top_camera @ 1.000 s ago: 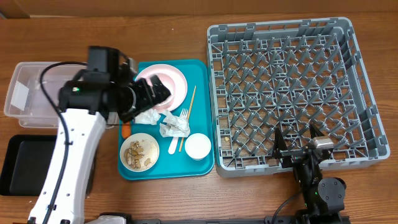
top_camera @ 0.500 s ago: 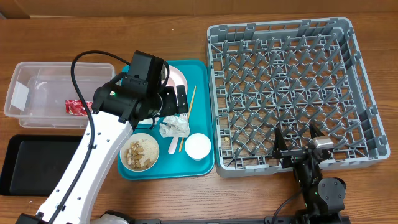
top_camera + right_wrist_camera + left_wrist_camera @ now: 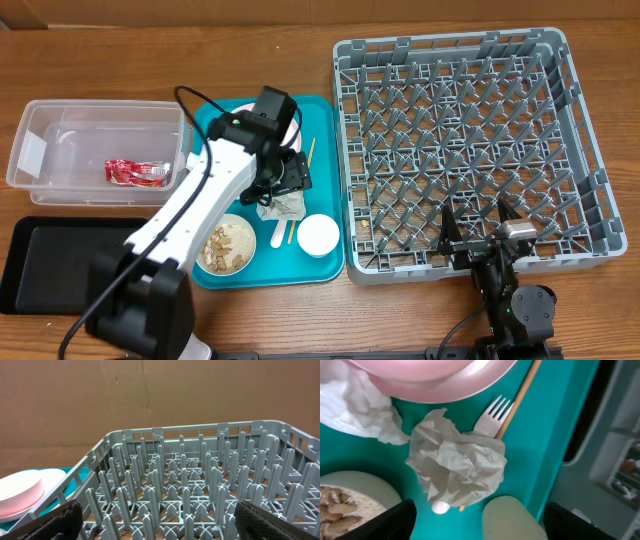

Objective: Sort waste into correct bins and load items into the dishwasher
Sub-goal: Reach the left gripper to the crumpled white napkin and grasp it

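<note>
Overhead: bright, even, diffuse light from above. Only soft, short shadows beside the dish rack (image 3: 455, 150) and under the left arm (image 3: 195, 205). Motion blur on the left arm, sharp elsewhere, mild sheen on the red wrapper (image 3: 137, 172).

Left wrist: very close range. The left fingers (image 3: 375, 522) are dark, underexposed, soft-edged. The napkin (image 3: 455, 467) between and ahead of them is well lit, creases readable, slightly soft. Pale glare on the pink plate (image 3: 435, 380) rim further ahead. Outboard of the finger at frame right, all defocused grey.

Right wrist: the right fingers (image 3: 50, 522) are black and blurred. Rack pegs ahead are crisp under flat light. The plate past the finger at frame left is nearly blown out.
</note>
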### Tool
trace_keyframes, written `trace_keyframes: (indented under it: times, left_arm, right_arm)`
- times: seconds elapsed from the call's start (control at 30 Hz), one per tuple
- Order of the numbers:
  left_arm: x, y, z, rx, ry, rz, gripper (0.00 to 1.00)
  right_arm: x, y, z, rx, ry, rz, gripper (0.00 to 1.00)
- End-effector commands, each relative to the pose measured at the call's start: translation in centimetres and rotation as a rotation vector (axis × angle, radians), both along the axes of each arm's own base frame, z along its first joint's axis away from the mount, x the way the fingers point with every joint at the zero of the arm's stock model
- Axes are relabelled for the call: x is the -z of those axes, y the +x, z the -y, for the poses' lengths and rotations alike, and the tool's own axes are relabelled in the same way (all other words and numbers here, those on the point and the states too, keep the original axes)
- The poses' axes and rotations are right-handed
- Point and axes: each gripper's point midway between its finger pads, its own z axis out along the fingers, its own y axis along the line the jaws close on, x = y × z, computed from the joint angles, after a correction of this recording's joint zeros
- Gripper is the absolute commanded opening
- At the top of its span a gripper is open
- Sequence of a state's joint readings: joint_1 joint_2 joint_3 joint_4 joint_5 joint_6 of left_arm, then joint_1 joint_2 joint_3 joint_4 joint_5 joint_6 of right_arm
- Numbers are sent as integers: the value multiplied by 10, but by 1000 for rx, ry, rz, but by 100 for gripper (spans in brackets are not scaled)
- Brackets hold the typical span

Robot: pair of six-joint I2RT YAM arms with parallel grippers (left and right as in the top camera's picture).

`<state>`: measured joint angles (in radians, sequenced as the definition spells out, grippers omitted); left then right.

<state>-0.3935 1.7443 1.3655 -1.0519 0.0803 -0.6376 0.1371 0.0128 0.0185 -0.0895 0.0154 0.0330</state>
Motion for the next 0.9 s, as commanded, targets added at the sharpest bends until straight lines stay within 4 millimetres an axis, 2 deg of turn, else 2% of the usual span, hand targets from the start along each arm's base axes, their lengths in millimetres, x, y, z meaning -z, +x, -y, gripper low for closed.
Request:
trace_keyframes:
  times: [0.0, 0.17, 0.27, 0.3, 0.33, 0.37, 0.43, 0.47, 0.73, 0.83, 0.87]
  left_arm:
    - [24, -5, -1, -9, 40, -73, 81]
    - [45, -8, -2, -9, 65, -131, 78]
    - [52, -8, -2, -9, 72, -144, 65]
    - [53, -8, -2, -8, 72, -144, 51]
    - [53, -7, -2, -8, 72, -143, 29]
    - [53, -7, -2, -8, 73, -142, 17]
    - [53, -7, -2, -8, 73, -142, 13]
    - [53, -7, -2, -8, 73, -142, 6]
    - [48, -13, -6, -5, 94, -170, 4]
    - [31, -7, -11, -7, 129, -151, 4]
    - [19, -4, -11, -8, 131, -136, 4]
  right_arm:
    - [1, 1, 3, 14, 0, 5, 100]
    - [2, 1, 3, 14, 0, 5, 100]
    - [2, 1, 3, 14, 0, 5, 100]
    - [2, 1, 3, 14, 0, 5, 100]
    - [1, 1, 3, 14, 0, 5, 100]
    - [2, 1, 3, 14, 0, 5, 100]
    - [2, 1, 3, 14, 0, 5, 100]
    - [2, 1, 3, 14, 0, 5, 100]
    - [1, 1, 3, 14, 0, 5, 100]
    - [2, 1, 3, 14, 0, 5, 100]
    - [2, 1, 3, 14, 0, 5, 100]
